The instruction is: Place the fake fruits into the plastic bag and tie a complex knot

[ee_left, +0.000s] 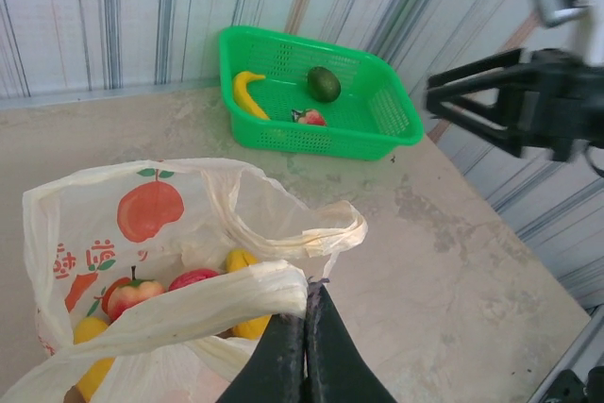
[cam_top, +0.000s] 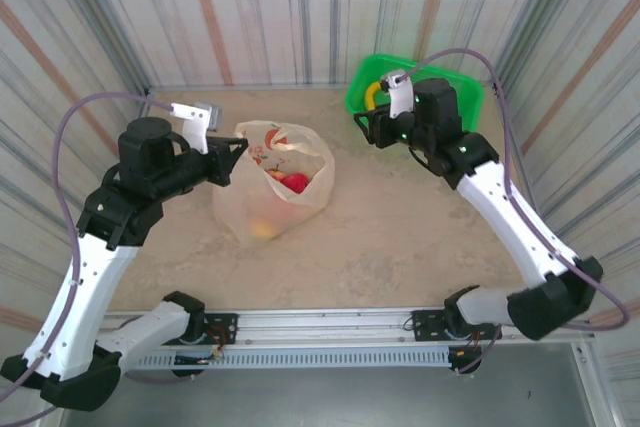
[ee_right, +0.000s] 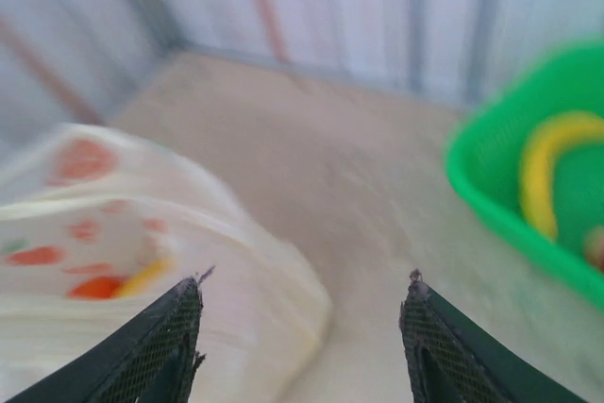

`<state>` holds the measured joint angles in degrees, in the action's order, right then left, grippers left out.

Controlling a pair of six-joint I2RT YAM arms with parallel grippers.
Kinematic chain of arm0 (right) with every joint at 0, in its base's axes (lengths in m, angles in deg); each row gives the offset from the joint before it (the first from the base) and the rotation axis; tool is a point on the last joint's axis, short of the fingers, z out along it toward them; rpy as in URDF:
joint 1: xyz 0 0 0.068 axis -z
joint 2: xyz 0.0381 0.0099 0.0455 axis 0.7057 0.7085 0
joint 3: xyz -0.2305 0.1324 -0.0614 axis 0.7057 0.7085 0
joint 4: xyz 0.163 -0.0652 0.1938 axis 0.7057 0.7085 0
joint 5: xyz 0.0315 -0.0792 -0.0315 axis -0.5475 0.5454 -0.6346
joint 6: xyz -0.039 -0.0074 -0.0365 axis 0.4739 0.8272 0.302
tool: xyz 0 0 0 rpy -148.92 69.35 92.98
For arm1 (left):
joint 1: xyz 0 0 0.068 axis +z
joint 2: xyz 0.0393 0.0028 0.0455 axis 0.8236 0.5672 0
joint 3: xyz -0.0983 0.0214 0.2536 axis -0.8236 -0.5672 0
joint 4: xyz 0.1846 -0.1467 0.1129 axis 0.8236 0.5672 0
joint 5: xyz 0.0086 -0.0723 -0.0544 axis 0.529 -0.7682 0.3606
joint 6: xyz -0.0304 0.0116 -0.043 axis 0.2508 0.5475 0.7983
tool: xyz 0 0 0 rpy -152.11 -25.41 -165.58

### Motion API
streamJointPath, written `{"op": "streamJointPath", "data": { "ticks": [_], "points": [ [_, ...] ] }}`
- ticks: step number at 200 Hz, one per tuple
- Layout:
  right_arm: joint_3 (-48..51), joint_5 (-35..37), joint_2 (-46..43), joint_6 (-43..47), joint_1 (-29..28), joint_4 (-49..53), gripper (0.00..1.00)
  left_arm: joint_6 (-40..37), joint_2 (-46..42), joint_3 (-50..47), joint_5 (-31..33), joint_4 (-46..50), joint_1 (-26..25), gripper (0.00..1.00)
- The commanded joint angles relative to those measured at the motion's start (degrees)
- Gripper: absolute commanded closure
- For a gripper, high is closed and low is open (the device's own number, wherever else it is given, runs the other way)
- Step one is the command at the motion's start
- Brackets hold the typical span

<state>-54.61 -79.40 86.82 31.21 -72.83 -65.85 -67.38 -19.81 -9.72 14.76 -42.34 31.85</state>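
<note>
In the top external view, the left tool (cam_top: pixel 236 153) is clenched on the near-left rim of the plastic bag (cam_top: pixel 262 209), which sits open on the tabletop (cam_top: pixel 400 237) just to that tool's right. A red fruit (cam_top: pixel 295 182) shows inside the bag's mouth. The right tool (cam_top: pixel 364 127) hangs apart from the bag. The green basket (cam_top: pixel 462 87) lies just behind it, with a banana (cam_top: pixel 372 96) at its left end.

In the left wrist view, the 2 fingers (ee_left: pixel 288 351) are pressed together on the bag's rolled rim. Beyond and left of them, an apple (ee_left: pixel 132 295) and yellow fruits (ee_left: pixel 242 261) lie inside the bag. Far ahead, the basket holds the banana, an avocado (ee_left: pixel 324 83) and a strawberry (ee_left: pixel 310 118). The right tool is at the right edge.

The right wrist view is blurred. The right tool's jaws are released and spread wide around nothing. The bag lies ahead to their left, and the basket with the banana lies ahead to their right.
</note>
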Motion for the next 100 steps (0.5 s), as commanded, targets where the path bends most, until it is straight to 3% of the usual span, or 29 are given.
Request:
{"op": "streamJointPath", "data": {
  "ticks": [1, 20, 46, 79, 100],
  "points": [
    [2.03, -10.60, -0.60, 18.89, -6.80, -3.49, 0.44, 2.04, -0.19, 1.95, -4.06, 1.42, 1.13, 0.96],
    [-1.57, -8.83, 2.19, 30.66, -12.58, 1.28, 0.31, 2.20, 0.01, 2.26, -4.22, 1.65, 1.74, 0.96],
    [-3.90, -5.67, 6.46, 33.81, -15.36, -0.29, 0.20, 2.83, 0.00, 1.88, -4.84, 1.78, 2.74, 0.96],
    [-6.76, -3.05, 11.84, 35.49, -16.41, -2.61, 0.19, 2.99, -0.11, 1.90, -5.47, 2.69, 3.13, 0.96],
    [-9.59, -2.37, 14.95, 34.66, -16.56, -4.10, 0.29, 2.84, -0.09, 2.33, -5.40, 3.13, 3.55, 0.96]
  ]
}}
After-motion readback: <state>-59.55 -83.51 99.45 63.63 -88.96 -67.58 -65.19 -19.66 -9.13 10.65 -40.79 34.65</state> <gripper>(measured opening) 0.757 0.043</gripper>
